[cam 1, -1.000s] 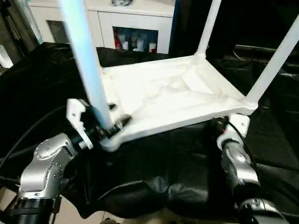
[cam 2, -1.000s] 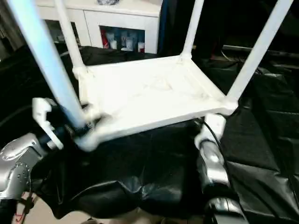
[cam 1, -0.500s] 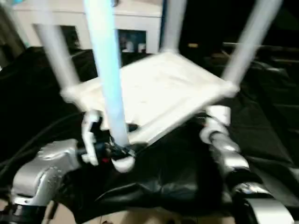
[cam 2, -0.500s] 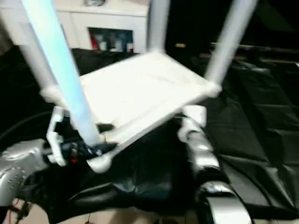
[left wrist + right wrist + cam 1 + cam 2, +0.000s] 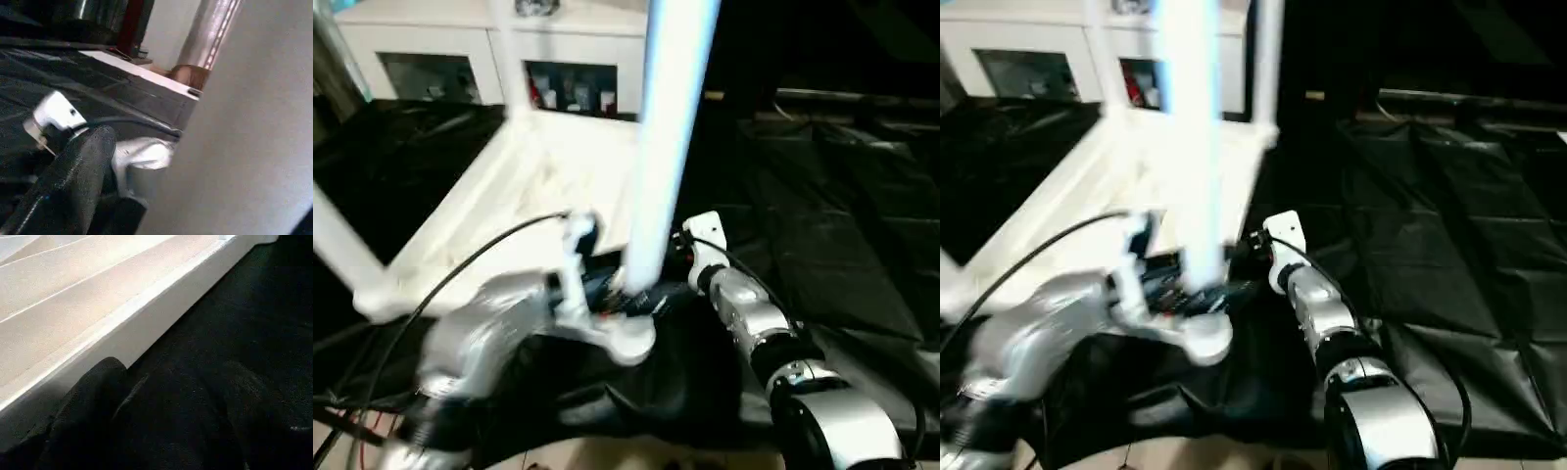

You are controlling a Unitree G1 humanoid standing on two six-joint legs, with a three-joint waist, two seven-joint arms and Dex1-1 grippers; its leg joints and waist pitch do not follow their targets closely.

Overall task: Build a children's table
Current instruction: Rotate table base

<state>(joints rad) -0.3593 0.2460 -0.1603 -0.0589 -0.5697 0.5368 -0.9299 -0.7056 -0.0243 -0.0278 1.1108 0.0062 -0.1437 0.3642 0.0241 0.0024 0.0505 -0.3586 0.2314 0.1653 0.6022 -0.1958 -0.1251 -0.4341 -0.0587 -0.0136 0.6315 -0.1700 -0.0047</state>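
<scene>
Here, in the left eye view, the children's table (image 5: pixel 524 196) lies upside down on a desk (image 5: pixel 822 225) draped in black sheeting, its legs standing upward. The left tool (image 5: pixel 625 299) is clamped on the nearest leg (image 5: pixel 668 137) just above its corner socket. The right tool (image 5: pixel 677 257) sits close beside that corner; whether it holds anything cannot be told. A white cabinet (image 5: pixel 440 54) stands behind.

The right eye view shows a further leg (image 5: pixel 1267 61) seated at the far corner, so assembly looks nearly complete; judging from this, what remains is checking the joints and turning the table upright.

In the left wrist view, the leg fills the frame beside a dark finger (image 5: pixel 68 186).

In the right wrist view, the tabletop rim (image 5: pixel 146 323) passes just beside the right tool's finger (image 5: pixel 83 416).
</scene>
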